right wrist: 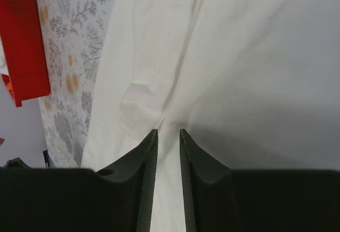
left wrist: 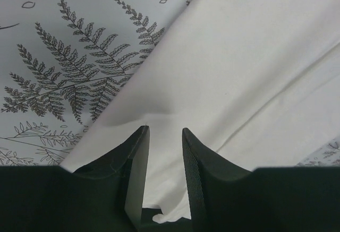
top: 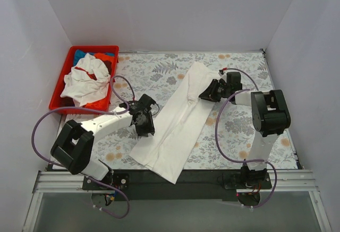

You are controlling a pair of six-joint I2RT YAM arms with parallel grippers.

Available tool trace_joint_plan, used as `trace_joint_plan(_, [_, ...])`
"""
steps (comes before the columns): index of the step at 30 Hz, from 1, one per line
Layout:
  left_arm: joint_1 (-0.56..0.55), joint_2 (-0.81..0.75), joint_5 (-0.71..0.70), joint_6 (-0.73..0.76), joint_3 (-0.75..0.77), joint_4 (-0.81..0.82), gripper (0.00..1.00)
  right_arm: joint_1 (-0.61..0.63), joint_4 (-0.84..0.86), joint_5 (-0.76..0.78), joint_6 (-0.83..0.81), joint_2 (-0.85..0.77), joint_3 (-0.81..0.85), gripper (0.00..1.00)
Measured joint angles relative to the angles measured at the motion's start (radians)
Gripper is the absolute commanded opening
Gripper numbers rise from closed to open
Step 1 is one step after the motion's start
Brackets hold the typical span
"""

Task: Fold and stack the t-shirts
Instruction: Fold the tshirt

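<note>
One white t-shirt [top: 178, 120] lies on the tabletop [top: 240, 133], already narrowed into a long strip; it runs slantwise from near the middle of the far edge down to the near edge, where its end just overhangs the floral covering [top: 154, 72]. No black print shows on the side facing up. Left pincer [top: 145, 125] sits at the strip's left long edge, nearer the near end. In the left wrist view its jaws stand a narrow gap apart with white cloth in the gap, and I cannot tell whether they have bitten yet. Right pincer [top: 205, 95] sits at the opposite long edge, nearer the far end. In the right wrist view its jaws are nearly together and creases in the cloth run into the tips, but it is not yet pinching the shirt. Red bin [top: 59, 86] stands in the far-left corner and holds the rest: a white shirt with red trim [top: 85, 83] heaped on top, a blue shirt [top: 82, 53] and an orange-red shirt [top: 103, 58] showing behind it, all crumpled. Judgement: early in the task. Lengthwise folds on the first shirt look done; its crosswise folds remain. Nothing is stacked, and at least three shirts wait unfolded.
</note>
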Motion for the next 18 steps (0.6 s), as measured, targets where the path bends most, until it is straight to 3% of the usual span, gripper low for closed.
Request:
trace_joint_plan(6, [0.001,0.071,0.045,0.007,-0.034,0.029,0.30,-0.009,0.014,-0.004,0.007,0.113,0.054,0.29])
trace_joint_plan(18, [0.006,0.241,0.266,0.015,0.089,0.115,0.31,-0.060,0.016,-0.081,0.011,0.461,0.569,0.39])
